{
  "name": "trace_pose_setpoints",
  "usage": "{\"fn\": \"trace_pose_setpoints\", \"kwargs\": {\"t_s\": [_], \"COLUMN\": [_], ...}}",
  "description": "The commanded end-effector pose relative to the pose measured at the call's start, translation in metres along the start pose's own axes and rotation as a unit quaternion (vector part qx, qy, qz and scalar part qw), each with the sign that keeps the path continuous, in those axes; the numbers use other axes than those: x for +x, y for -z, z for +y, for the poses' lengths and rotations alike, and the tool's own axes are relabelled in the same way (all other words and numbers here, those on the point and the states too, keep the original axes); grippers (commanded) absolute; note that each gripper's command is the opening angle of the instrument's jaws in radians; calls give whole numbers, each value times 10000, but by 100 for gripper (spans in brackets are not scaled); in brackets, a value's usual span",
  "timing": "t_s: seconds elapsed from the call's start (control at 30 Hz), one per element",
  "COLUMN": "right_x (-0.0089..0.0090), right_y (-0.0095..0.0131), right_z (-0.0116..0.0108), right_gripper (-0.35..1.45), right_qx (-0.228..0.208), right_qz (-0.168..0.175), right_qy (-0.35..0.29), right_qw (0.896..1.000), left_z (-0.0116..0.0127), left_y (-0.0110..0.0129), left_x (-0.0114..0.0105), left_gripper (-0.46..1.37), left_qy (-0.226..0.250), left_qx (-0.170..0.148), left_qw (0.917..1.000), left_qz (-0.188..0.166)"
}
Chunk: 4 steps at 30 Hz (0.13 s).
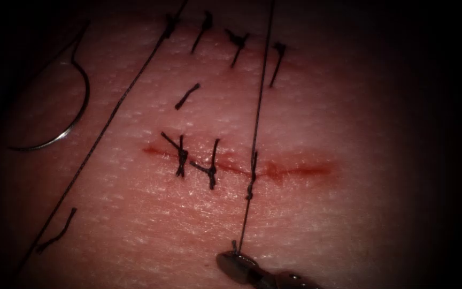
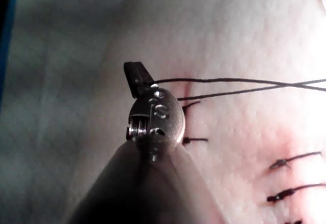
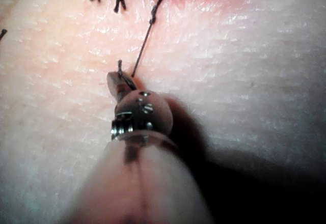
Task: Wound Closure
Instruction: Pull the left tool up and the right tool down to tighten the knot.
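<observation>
The needle point(image 1: 65, 107) is lying free on the tissue point(image 1: 348, 214) far left of the cut point(image 1: 274, 168), its curve bulging rightward, while both hands, right point(image 1: 235, 251) and left point(image 2: 138, 77), are pinching thread point(image 1: 258, 118).

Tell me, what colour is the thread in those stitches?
Black thread, seen best in the endoscope view against the pink tissue.
</observation>
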Motion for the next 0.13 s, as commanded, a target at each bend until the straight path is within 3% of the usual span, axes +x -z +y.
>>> {"fn": "trace_pose_setpoints", "kwargs": {"t_s": [0.03, 0.13], "right_x": [0, 0], "right_y": [0, 0], "right_z": [-1, -1], "right_gripper": [-35, -35], "right_qx": [-5, 8], "right_qz": [11, 18], "right_qy": [-5, 24], "right_qw": [10000, 10000], "left_z": [0, 0], "left_y": [0, 0], "left_x": [0, 0], "left_gripper": [-35, -35], "left_qy": [0, 0], "left_qx": [-10, -8], "left_qw": [10000, 10000], "left_qz": [-6, -8]}}
